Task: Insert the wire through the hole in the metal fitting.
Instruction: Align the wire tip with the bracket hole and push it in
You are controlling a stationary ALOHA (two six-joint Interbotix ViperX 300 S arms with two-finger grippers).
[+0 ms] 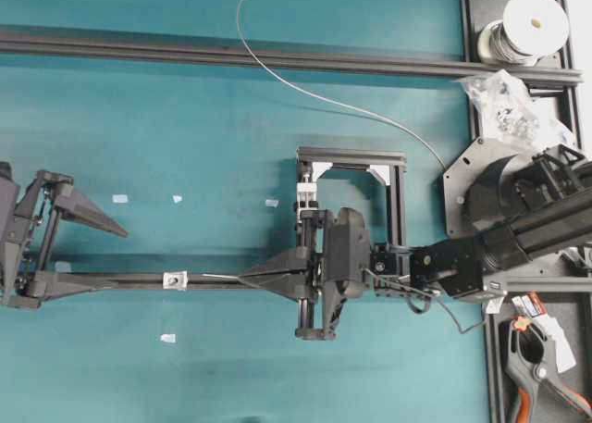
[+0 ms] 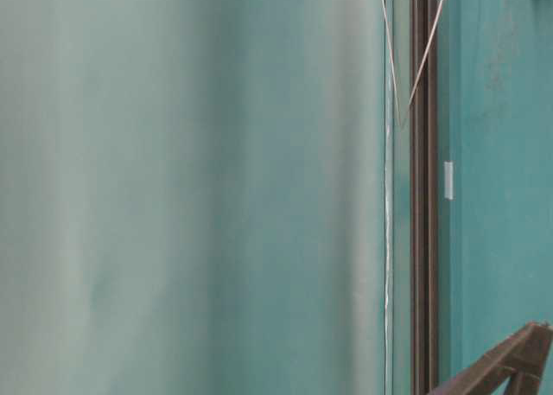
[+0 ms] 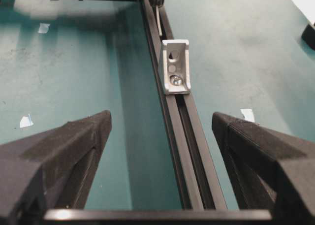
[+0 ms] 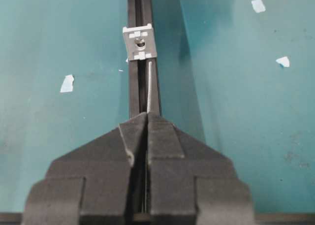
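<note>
The metal fitting [image 1: 173, 279] is a small silver bracket sitting on the black rail [image 1: 120, 279] between my two grippers. The wire [image 1: 277, 80] runs off the spool, loops across the mat and goes behind the right arm. My right gripper [image 1: 244, 279] is shut on the wire, and its short straight end [image 4: 149, 87] sticks out forward. The end's tip stops just short of the fitting [image 4: 139, 42], slightly right of its hole. My left gripper [image 1: 106, 256] stands wide open at the far left, straddling the rail with nothing between its fingers. In its wrist view the gripper [image 3: 161, 115] faces the fitting [image 3: 175, 67].
A white-capped spool [image 1: 532, 25] stands at the back right, with a bag of small parts [image 1: 504, 99] below it. A black frame [image 1: 351, 159] with a white clamp block [image 1: 307, 196] stands behind the right gripper. A second rail [image 1: 231, 53] crosses the back. Tape scraps [image 1: 120, 199] dot the mat.
</note>
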